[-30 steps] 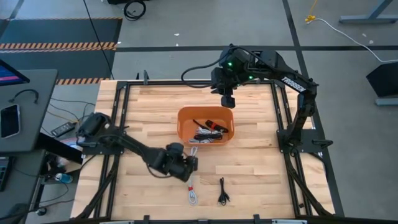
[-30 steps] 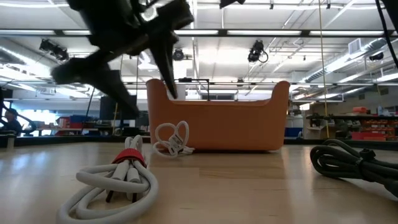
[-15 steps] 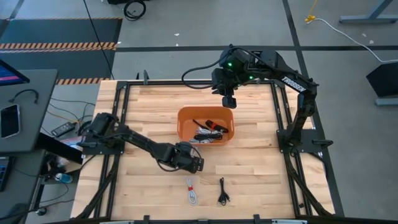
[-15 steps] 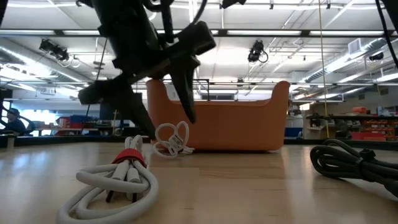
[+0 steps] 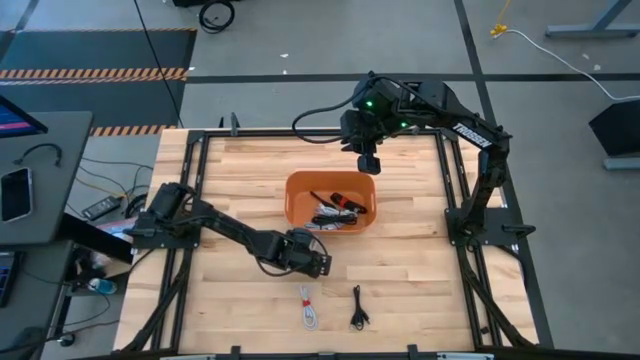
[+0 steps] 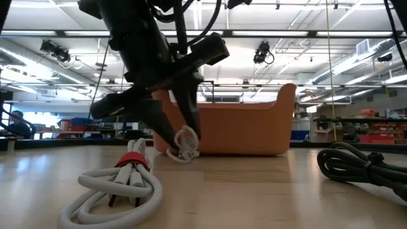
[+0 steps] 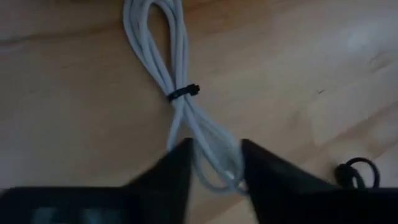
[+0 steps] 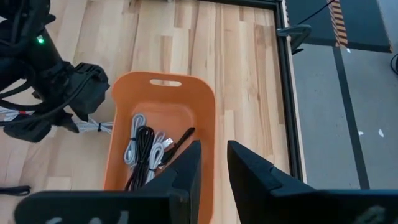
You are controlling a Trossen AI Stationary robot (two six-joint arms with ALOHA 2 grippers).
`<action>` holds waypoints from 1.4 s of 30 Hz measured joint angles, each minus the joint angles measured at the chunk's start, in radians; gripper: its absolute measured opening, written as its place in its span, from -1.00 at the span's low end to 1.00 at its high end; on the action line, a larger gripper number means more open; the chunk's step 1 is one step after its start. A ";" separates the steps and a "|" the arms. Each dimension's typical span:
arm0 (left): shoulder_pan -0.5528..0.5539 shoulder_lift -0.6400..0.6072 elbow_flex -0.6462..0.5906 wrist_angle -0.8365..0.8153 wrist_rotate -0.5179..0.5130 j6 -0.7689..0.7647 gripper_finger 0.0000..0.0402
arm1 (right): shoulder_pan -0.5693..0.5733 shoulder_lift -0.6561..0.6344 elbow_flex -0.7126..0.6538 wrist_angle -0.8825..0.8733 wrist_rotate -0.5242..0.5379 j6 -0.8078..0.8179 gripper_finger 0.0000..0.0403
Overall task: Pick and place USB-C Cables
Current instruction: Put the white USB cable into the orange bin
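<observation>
My left gripper [image 5: 312, 252] [image 6: 180, 144] is down at the table just in front of the orange bin [image 5: 331, 201], closing on a small white USB-C cable bundle [image 7: 177, 74] [image 6: 186, 146] that lies on the wood. Several more cables lie inside the bin [image 8: 149, 146]. A white bundle with a red band [image 5: 309, 308] [image 6: 121, 184] and a black bundle [image 5: 358, 308] [image 6: 362, 166] lie flat nearer the front edge. My right gripper [image 5: 367, 160] [image 8: 214, 168] hangs above the bin's far rim, its fingers slightly apart with nothing between them. My left gripper has the white bundle between its two fingers at one looped end [image 7: 214, 152], below the black tie [image 7: 184, 93]. Several strands sit between the fingers. The fingers [image 6: 191, 121] come from above, slanting down, one on each side of the bundle. The bundle lies on the table.
The bin's near wall [image 6: 222, 130] stands right behind the bundle between my left gripper's fingers. Black frame rails [image 5: 452, 190] run along the table's sides. Bare wood stretches to the left [image 5: 220, 180] and right [image 5: 410, 260] of the bin.
My left gripper has moved toward the bin and down onto the white bundle beside it. Its fingers, wide apart a second ago, are closing around the bundle, and the bundle's loops are not yet squeezed together. The right arm has kept still.
</observation>
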 joint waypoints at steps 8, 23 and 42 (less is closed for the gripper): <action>-0.022 -0.014 0.000 0.033 0.004 0.045 -0.90 | 0.000 0.000 0.000 -0.001 0.000 0.000 -0.59; -0.206 -0.314 0.002 -0.225 0.005 0.133 -0.95 | 0.000 0.000 0.000 -0.010 0.028 0.002 -0.59; 0.278 -0.554 0.044 -0.618 0.084 0.994 -0.95 | -0.001 0.000 0.000 -0.154 0.032 0.158 -0.60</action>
